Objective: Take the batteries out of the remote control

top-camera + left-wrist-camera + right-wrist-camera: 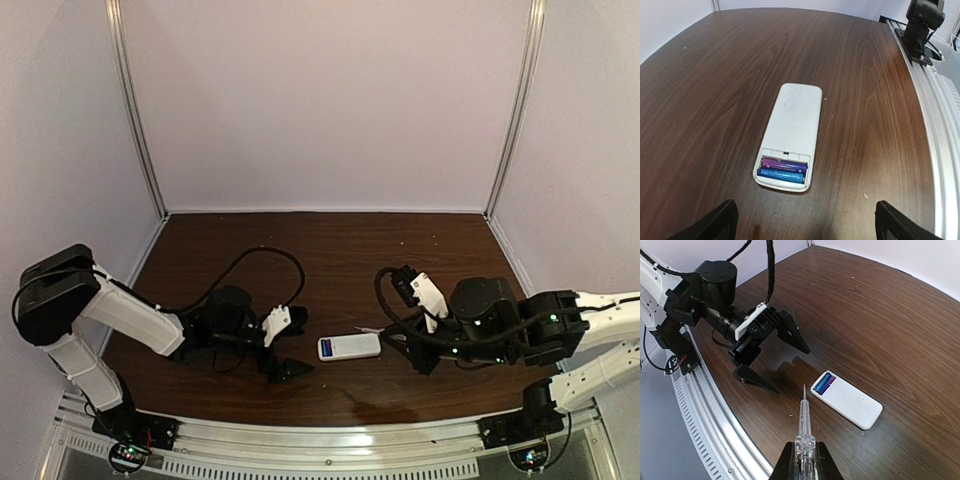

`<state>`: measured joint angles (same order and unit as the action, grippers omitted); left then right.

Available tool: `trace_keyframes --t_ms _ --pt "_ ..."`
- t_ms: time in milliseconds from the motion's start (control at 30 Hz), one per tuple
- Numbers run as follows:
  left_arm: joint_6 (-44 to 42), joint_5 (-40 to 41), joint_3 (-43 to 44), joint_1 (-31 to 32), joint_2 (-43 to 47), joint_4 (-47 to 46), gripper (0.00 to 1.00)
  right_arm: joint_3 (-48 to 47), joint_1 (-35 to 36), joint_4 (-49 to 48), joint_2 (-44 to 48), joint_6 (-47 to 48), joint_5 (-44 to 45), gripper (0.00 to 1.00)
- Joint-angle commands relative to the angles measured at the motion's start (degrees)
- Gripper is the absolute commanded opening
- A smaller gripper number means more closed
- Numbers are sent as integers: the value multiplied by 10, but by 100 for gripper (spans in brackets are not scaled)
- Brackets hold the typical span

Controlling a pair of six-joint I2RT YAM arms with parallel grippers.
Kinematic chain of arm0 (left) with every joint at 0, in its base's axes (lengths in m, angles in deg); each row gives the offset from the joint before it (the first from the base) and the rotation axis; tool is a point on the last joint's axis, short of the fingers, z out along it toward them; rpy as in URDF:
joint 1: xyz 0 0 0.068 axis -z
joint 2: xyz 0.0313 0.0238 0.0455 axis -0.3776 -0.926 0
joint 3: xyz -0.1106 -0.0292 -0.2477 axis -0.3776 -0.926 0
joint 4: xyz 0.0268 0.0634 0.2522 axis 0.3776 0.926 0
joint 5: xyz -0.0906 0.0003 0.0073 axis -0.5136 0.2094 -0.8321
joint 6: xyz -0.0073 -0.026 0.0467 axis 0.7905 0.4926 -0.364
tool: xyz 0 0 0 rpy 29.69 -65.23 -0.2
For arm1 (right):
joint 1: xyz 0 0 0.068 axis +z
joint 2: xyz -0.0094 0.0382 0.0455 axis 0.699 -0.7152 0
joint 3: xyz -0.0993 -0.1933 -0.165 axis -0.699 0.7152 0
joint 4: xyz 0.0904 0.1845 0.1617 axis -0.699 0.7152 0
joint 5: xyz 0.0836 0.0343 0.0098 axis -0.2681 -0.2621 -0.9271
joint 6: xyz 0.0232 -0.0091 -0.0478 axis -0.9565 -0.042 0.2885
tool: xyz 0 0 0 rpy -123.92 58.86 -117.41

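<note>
Left gripper [807, 226] hovering low over worktop [715, 75] near front edge, fingers spread wide, gripping nothing. Just beyond it, remote [790, 120] lying face down, open battery end facing that gripper. Blue battery [781, 175] and purple battery [785, 164] sitting side by side inside, so unloading not yet begun. Past remote's far end, right gripper [802, 460] clamping pale pointed tool [803, 417], tip pointing toward remote, apparently not touching. Both cells remaining to be pried out.
</note>
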<state>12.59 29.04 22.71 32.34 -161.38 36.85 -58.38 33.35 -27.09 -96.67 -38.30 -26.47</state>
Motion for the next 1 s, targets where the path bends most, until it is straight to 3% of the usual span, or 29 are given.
trace_keyframes --t_ms 0,567,967 --pt "-63 -90 24 -28 -52 -35 98 -8 -2 22 26 -14 -8 0" --pt "-137 -96 128 -42 -177 4 91 13 -2 27 62 -28 -15 0" --pt "-145 -112 143 -57 -215 6 85 14 -2 23 58 -27 -15 0"
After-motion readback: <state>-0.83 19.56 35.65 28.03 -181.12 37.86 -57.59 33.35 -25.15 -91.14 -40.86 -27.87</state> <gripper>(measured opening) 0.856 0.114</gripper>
